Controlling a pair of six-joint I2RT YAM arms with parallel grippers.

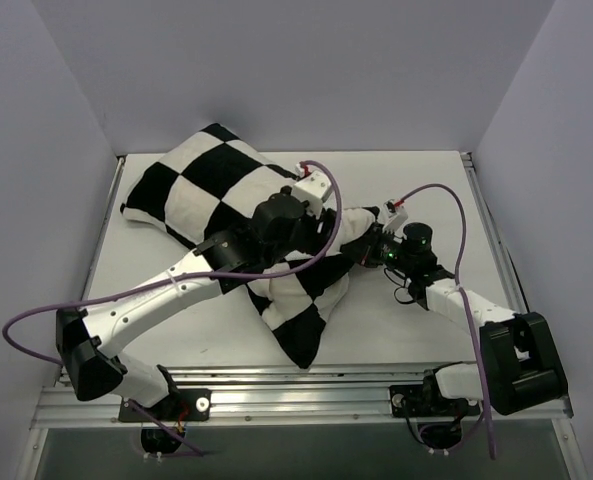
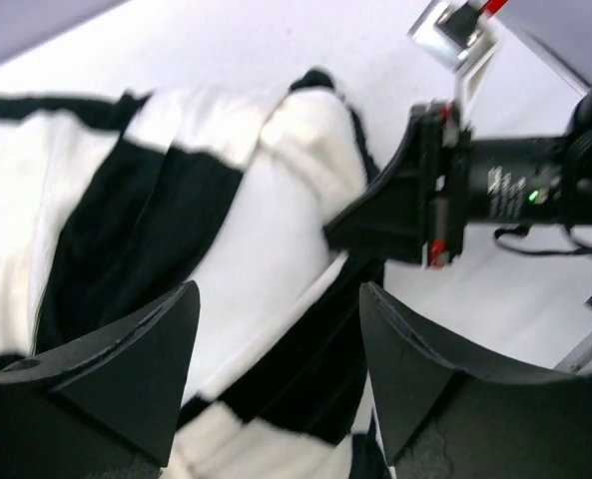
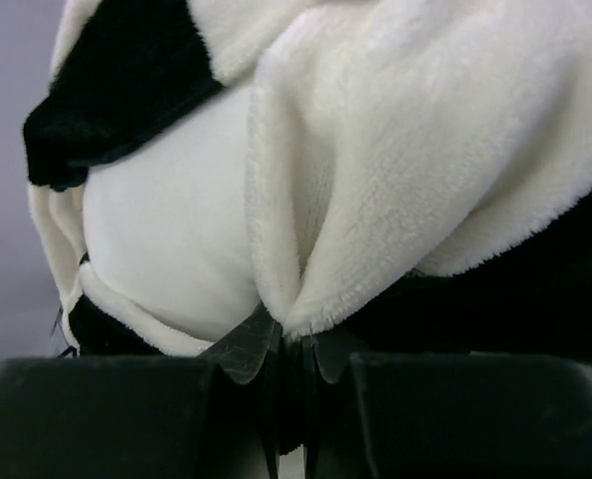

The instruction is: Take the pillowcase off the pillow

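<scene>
Pinching just a thin fold of the pillowcase (image 3: 415,170), my right fingers (image 3: 242,351) could slip off under pull; my left fingers (image 2: 116,384) gape wide, empty.

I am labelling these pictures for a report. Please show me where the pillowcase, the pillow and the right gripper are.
pillowcase (image 1: 198,200): top external view, a white square near its far end.
pillow (image 3: 161,235): right wrist view, bare smooth white bulge.
right gripper (image 3: 291,344): right wrist view, between its pinching fingers.

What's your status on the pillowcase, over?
Right end effector shut on a pillowcase fold. Left end effector open, over the fabric. Pillowcase not yet off. Left arm lies across it.
</scene>
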